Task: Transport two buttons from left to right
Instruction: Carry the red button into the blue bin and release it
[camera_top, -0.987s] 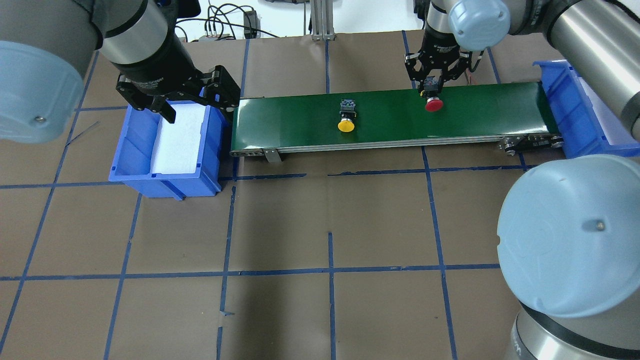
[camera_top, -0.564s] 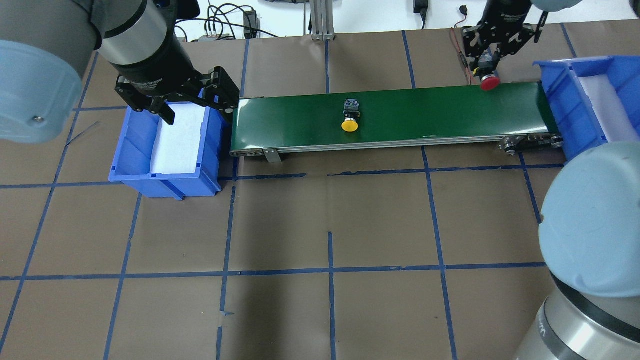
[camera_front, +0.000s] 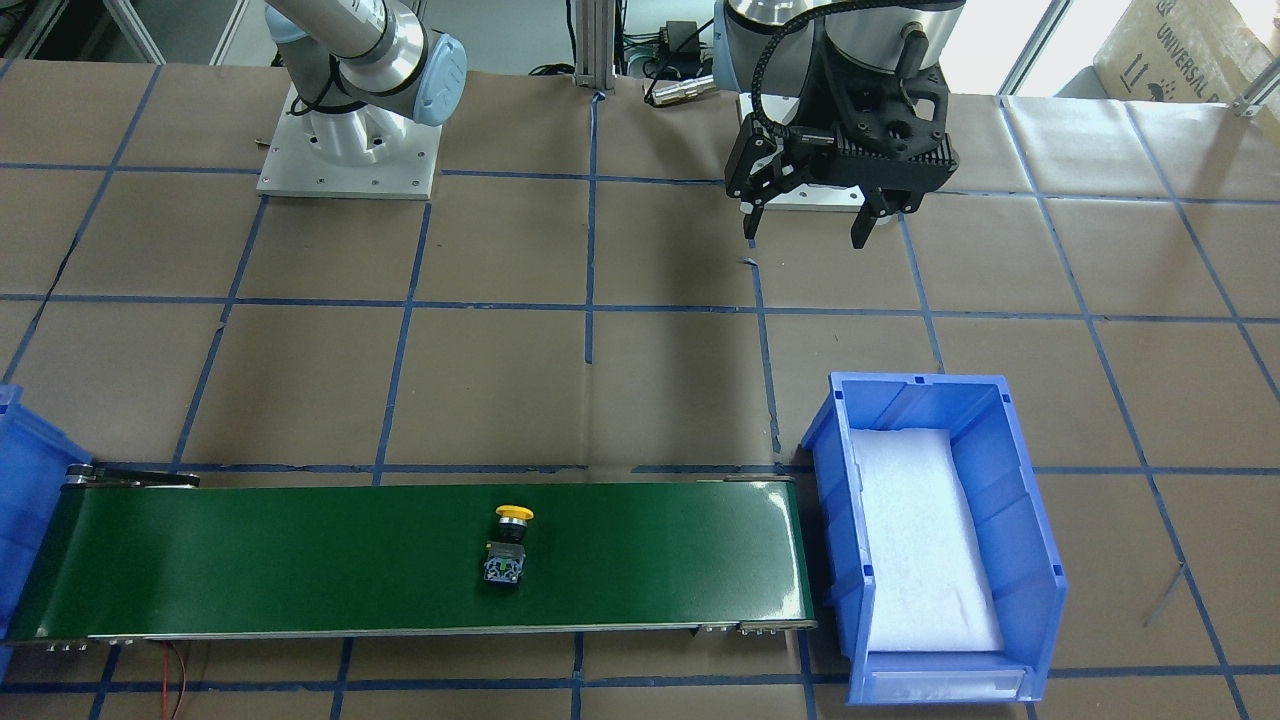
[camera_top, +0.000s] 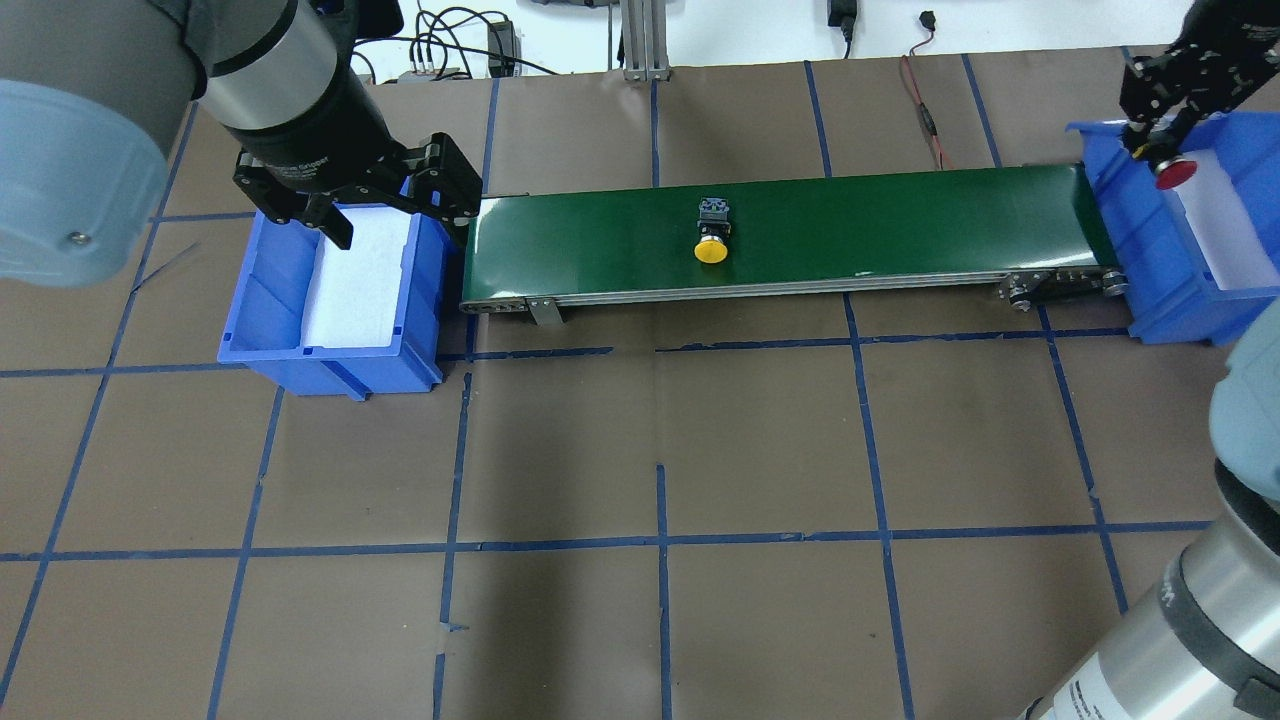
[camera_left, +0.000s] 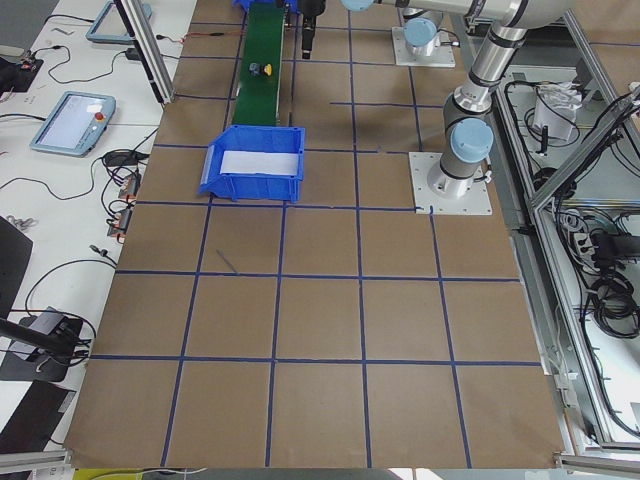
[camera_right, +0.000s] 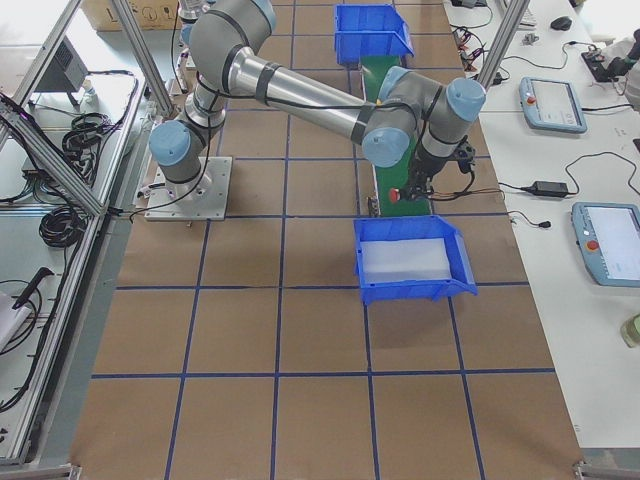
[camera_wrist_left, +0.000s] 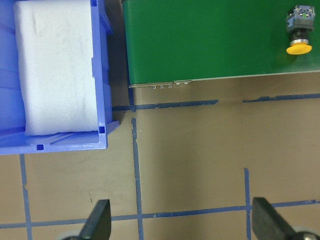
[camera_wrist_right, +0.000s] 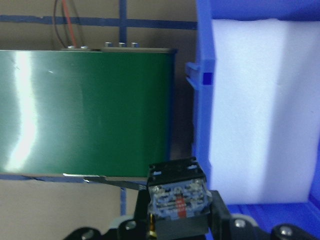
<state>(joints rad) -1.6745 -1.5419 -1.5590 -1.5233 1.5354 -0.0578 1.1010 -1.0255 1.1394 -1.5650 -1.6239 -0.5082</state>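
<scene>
Buttons in this job number two, and both have left the left-hand bin; one is in the air, one lies on the belt. Brown paper gridded with blue tape covers the table (camera_top: 660, 600), and a green conveyor belt (camera_top: 900, 220) runs along its far edge, opposite the robot's bases. A blue left bin (camera_top: 330, 365) stands at the belt's left end and a blue right bin (camera_top: 1165, 295) at its right end, both lined with white foam. High above the table near the left bin hangs the left pincer (camera_front: 805, 228), spread wide with nothing between its fingers. Over the right bin's belt-side wall, at the edge of the foam, the right pincer (camera_top: 1150, 150) is clamped on the grey contact block of the red button (camera_top: 1175, 177), whose cap points toward the robot. About midway along the belt, the yellow button (camera_top: 711, 240) lies on its side, cap toward the robot and block toward the far edge. Both look like rigid, light pieces of plastic and metal. The domed cap is probably smooth and would likely slip, and the round collar could roll. The squared contact block offers flat, parallel faces, so that seems the best place to grip. A short drop onto the foam should do no harm.
</scene>
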